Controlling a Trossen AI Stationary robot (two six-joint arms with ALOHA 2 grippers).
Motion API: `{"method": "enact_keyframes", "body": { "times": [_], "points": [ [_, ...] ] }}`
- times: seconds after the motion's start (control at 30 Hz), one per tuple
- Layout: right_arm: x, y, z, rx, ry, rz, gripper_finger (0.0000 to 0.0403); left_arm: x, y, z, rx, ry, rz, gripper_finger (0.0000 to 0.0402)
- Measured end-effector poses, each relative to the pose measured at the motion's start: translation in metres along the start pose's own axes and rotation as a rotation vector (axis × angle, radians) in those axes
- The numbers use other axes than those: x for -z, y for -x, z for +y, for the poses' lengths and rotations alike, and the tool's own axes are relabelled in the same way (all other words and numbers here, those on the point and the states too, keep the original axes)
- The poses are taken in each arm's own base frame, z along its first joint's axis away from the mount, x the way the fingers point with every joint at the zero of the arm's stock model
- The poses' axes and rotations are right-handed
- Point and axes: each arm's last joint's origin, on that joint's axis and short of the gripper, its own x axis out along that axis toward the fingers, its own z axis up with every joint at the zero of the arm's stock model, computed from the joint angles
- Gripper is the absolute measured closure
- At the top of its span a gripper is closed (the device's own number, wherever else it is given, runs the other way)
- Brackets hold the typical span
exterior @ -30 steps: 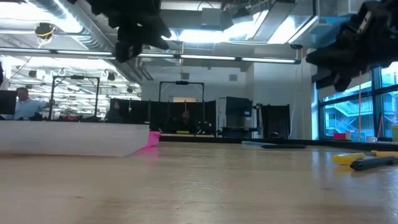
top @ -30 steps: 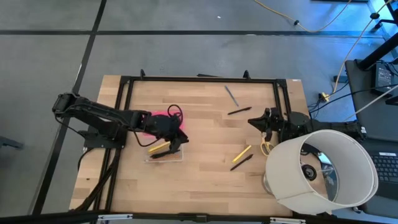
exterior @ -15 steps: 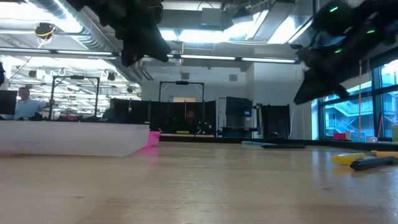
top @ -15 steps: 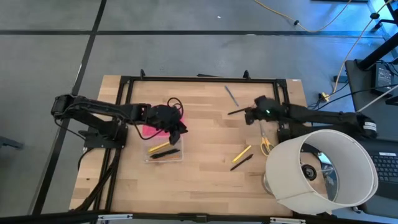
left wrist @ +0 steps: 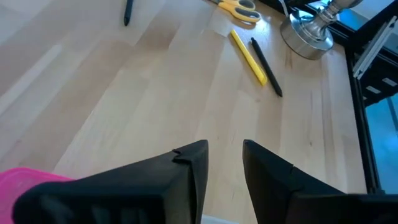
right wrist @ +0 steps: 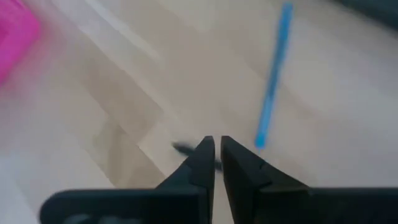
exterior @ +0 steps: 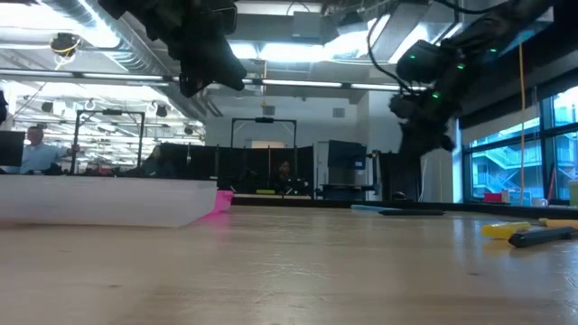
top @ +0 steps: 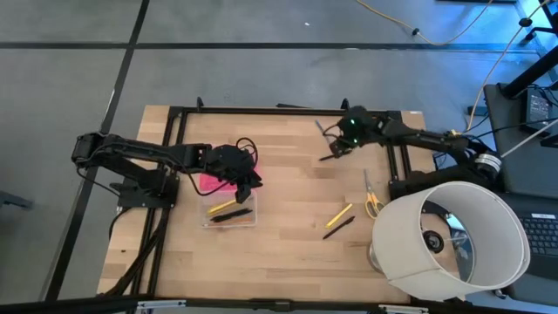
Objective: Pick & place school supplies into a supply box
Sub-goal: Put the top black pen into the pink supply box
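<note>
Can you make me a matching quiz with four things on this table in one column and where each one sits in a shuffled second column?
Things:
1. right claw
2. left claw
3. scissors
4. supply box

Places:
A. beside the lampshade
B. over the black pen at the far edge
C. holds three writing tools
D. over the box's far edge

Pairs: 1-B, 2-D, 3-A, 4-C

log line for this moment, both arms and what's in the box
left gripper: empty, above supply box | right gripper: over black pen | box: three writing tools
</note>
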Motion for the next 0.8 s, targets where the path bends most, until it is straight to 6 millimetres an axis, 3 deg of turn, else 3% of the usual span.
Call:
{"method": "enact_keyframes", "body": {
  "times": [0.17, 0.33, 0.63, 0.8],
  "points": [
    [-0.032, -0.003, -0.003, 0.009, 0.054, 0.040, 0.0368, 0.000, 0.000, 0.000, -0.014, 0.001, -0.006, 0.0307],
    [-0.047, -0.016, -0.008, 0.029, 0.084, 0.074, 0.0338, 0.000, 0.000, 0.001, -0.020, 0.002, -0.010, 0.0310],
    [-0.042, -0.032, -0.016, 0.047, 0.126, 0.180, 0.0212, -0.001, 0.000, 0.000, -0.024, 0.002, -0.025, 0.0307],
    [-0.024, -0.027, -0.017, 0.103, 0.321, 0.376, 0.0181, -0.002, 0.000, 0.001, -0.063, 0.006, -0.047, 0.0310]
  ]
}}
